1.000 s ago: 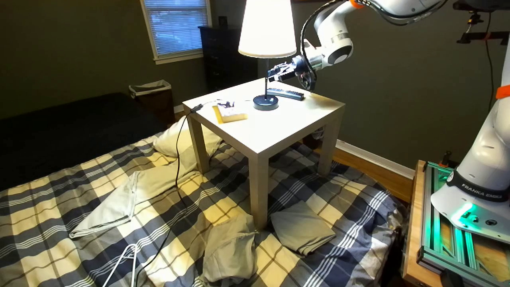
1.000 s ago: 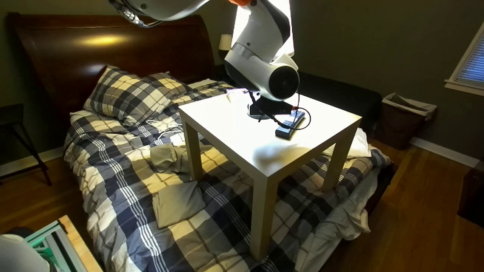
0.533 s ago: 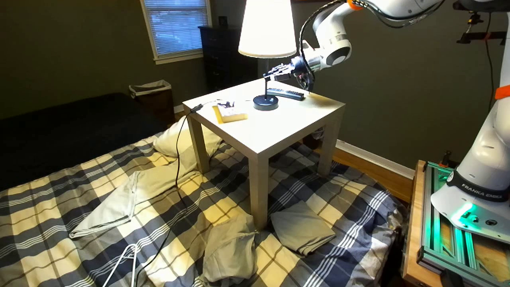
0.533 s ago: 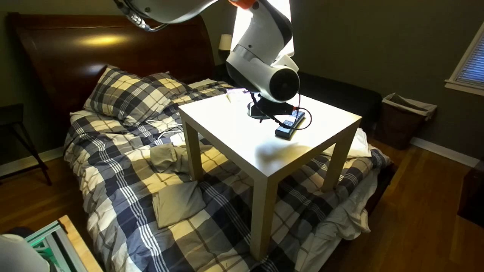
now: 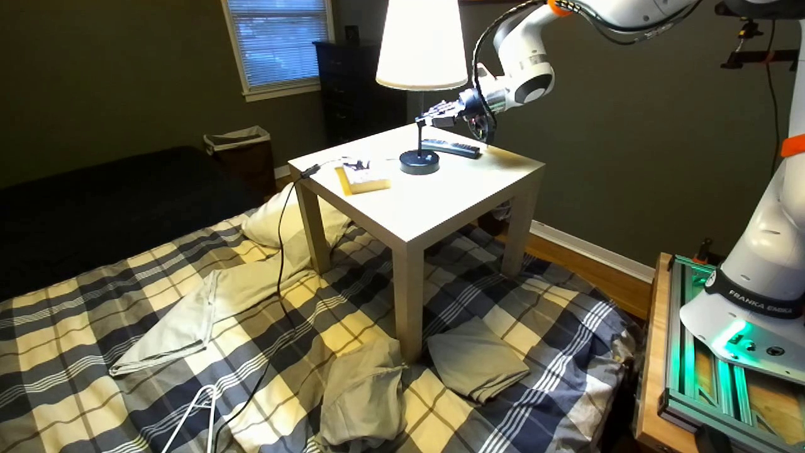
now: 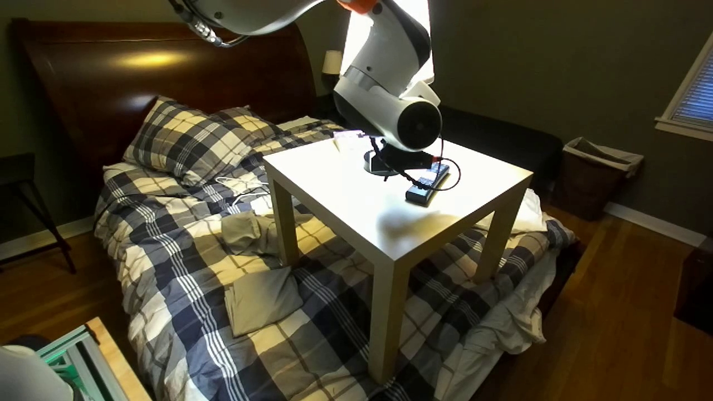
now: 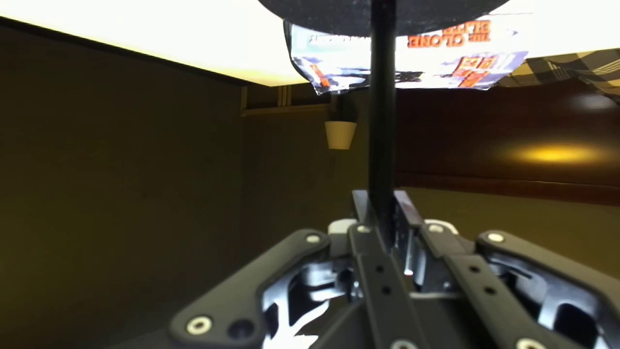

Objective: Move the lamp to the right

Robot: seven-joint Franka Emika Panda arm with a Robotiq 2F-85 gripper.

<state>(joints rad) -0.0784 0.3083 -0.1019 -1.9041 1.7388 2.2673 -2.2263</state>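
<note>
The lamp (image 5: 421, 69) stands upright on the pale table (image 5: 449, 192), its dark base (image 5: 419, 165) between the remote control (image 5: 451, 148) and a book (image 5: 370, 184), at the same place as one second ago. What has changed is the gripper (image 7: 384, 208): in an exterior view, it was then open at the thin stem (image 7: 382, 121), and now it is closed on it, below the shade (image 5: 421, 44). In the wrist view, the two fingers (image 7: 409, 209) are one on each side of the stem, pinching it. Also the white arm (image 6: 384, 55) has shifted slightly since one second ago, as can be seen in an exterior view. Compared with half a second ago, I find almost no difference; the remote control and the book lie as before.
</note>
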